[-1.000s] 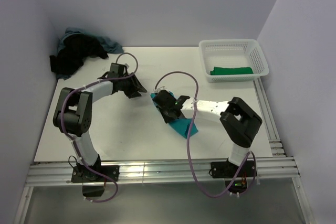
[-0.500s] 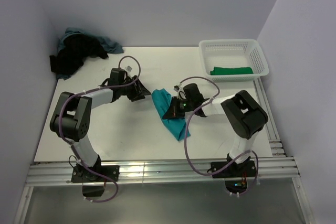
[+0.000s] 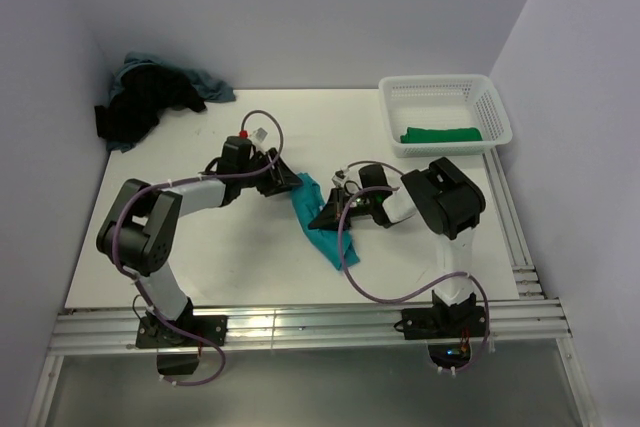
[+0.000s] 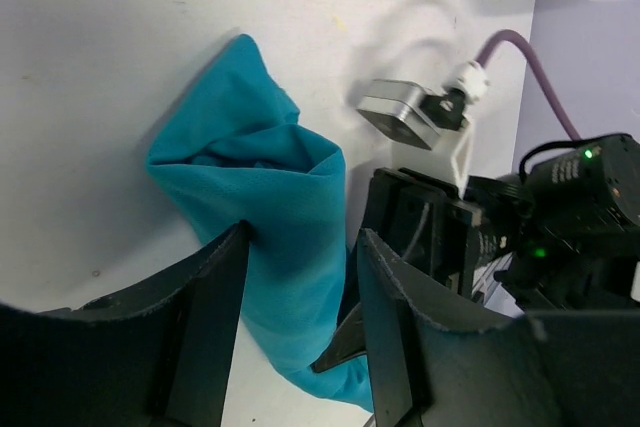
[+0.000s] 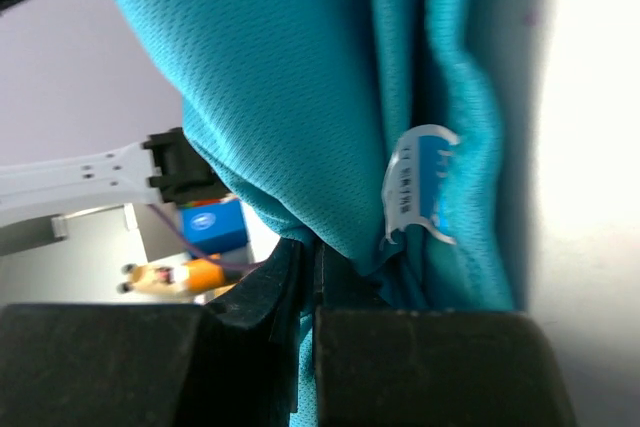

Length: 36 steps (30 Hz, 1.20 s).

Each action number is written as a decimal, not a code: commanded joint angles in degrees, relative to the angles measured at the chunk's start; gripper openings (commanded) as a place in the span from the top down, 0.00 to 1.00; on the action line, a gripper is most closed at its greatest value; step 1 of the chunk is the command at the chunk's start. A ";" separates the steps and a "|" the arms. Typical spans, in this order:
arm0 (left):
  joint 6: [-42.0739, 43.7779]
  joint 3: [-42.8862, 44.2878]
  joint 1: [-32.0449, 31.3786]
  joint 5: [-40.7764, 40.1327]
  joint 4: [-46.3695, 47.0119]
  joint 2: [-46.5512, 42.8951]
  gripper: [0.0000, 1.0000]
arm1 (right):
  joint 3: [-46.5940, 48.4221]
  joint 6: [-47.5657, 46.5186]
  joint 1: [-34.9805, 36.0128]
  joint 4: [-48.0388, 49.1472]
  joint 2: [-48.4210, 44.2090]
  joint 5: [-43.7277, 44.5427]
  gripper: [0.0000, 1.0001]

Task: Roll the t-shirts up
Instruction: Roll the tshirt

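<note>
The white bench (image 3: 200, 237) sits between pale walls. Mid-bench, the right hand (image 3: 318, 219) is pinched tight on a fold of the teal t-shirt (image 3: 328, 244). The left hand (image 3: 292, 184) is partly open at the shirt's far end, gripping nothing. A dark green t-shirt (image 3: 440, 134) lies in the white basket (image 3: 445, 87), and a heap of black and grey-blue t-shirts (image 3: 150, 102) fills the far left corner.

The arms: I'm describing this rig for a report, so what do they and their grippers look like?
The left arm and right arm have white links between bulky black joints. A purple cable loops along each. The left gripper has two broad matte-black fingers; the right gripper is black too, with green lights glowing on its body.
</note>
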 commanded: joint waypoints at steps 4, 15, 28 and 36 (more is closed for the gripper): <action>1.12 1.95 -2.57 0.05 2.54 1.04 0.48 | -1.86 0.83 -1.67 -8.20 7.30 1.75 1.00; 5.43 0.02 -2.83 -3.99 -4.05 -4.84 0.19 | 4.20 -2.51 -4.22 -19.09 8.71 2.09 1.00; 4.82 0.80 -3.88 -5.57 -7.12 -3.54 0.00 | 6.93 -5.41 -4.49 -25.25 8.53 3.68 1.00; 0.42 3.43 -5.20 -9.17 -3.62 4.20 0.01 | 6.67 -4.71 -4.57 -24.90 8.45 4.12 1.00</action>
